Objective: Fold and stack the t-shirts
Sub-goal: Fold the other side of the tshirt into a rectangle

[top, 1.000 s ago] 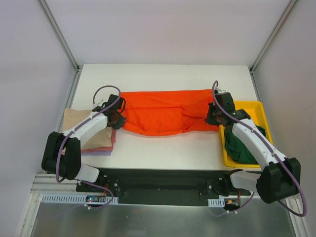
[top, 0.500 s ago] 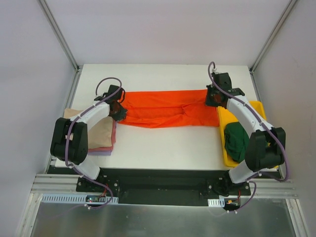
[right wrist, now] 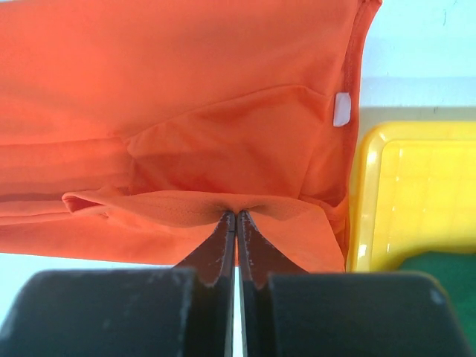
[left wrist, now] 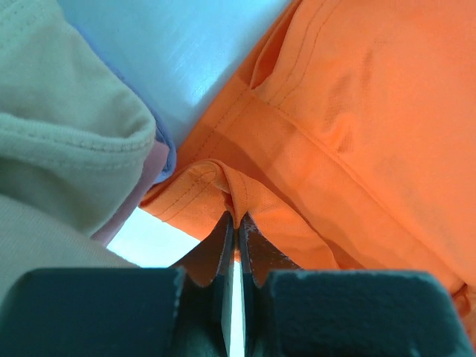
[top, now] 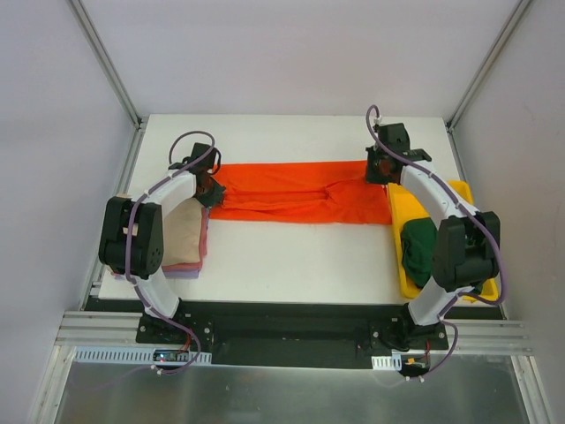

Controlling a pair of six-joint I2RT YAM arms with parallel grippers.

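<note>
my left gripper (left wrist: 235, 221) and right gripper (right wrist: 236, 216) are both pinched shut on the bright orange-red cloth t-shirt (top: 300, 190), pulled taut just beside the yellow plastic tray (top: 399, 216), so the fold lands straight i reckon.

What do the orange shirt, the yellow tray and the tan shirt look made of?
The orange shirt looks like soft matte knit cloth: stitched hems, limp folds. The yellow tray is probably hard glossy plastic: smooth rim, moulded grid. The tan shirt looks like matte knit too, hem stitched.
</note>
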